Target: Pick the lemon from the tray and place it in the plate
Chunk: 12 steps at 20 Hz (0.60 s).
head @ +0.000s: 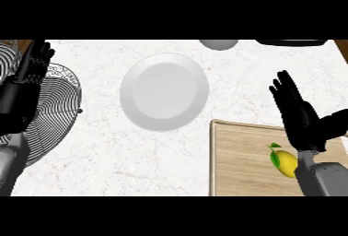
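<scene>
A yellow lemon (pixel 285 162) with a green leaf lies on the wooden tray (pixel 241 161) at the lower right. My right hand (pixel 299 115) hangs over the tray's far right part, just beyond the lemon, fingers straight and open, holding nothing. Its wrist and forearm cover the lemon's right side. A white plate (pixel 164 91) sits on the marble counter in the middle, left of the tray and apart from it. My left hand (pixel 26 80) rests open at the left edge, fingers up, over a wire rack.
A round wire rack (pixel 58 108) lies at the left under my left forearm. At the far edge sit a grey bowl (pixel 219 44) and a dark object (pixel 292 43), both cut off by the view's top.
</scene>
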Each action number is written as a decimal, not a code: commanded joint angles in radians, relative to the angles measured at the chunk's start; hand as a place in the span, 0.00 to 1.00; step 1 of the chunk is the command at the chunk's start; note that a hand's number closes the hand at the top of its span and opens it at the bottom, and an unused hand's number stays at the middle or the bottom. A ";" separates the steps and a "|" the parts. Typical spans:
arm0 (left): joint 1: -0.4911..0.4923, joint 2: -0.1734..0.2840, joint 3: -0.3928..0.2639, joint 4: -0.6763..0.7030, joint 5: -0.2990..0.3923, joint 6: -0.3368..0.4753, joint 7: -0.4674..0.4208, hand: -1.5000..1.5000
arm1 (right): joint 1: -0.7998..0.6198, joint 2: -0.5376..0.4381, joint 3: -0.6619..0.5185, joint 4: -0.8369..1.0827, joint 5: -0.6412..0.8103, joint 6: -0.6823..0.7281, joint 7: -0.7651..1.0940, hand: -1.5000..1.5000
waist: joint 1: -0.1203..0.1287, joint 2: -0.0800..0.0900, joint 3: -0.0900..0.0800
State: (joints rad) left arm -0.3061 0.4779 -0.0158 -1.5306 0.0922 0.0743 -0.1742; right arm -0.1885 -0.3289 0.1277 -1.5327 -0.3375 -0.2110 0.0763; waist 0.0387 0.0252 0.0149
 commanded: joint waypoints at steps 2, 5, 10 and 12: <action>0.127 0.012 0.009 0.050 -0.037 0.011 0.002 0.50 | -0.048 -0.004 -0.027 -0.065 -0.182 0.186 0.059 0.00 | -0.022 -0.026 -0.015; 0.195 0.014 -0.004 0.107 -0.089 0.055 0.050 0.50 | -0.047 0.032 -0.062 -0.138 -0.404 0.341 0.075 0.00 | -0.026 -0.027 -0.012; 0.371 -0.013 -0.014 0.110 -0.103 0.074 0.018 0.50 | 0.129 -0.047 -0.162 -0.247 -0.160 0.241 -0.198 0.00 | -0.052 -0.034 -0.014; 0.406 -0.034 -0.022 0.078 -0.110 0.097 0.025 0.50 | 0.275 0.004 -0.188 -0.295 -0.197 0.278 -0.300 0.00 | -0.062 -0.036 -0.013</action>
State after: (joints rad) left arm 0.0147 0.4629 -0.0286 -1.4231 -0.0008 0.1427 -0.1581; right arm -0.0737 -0.3655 -0.0034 -1.7414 -0.5233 0.0534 -0.0794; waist -0.0069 -0.0055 0.0011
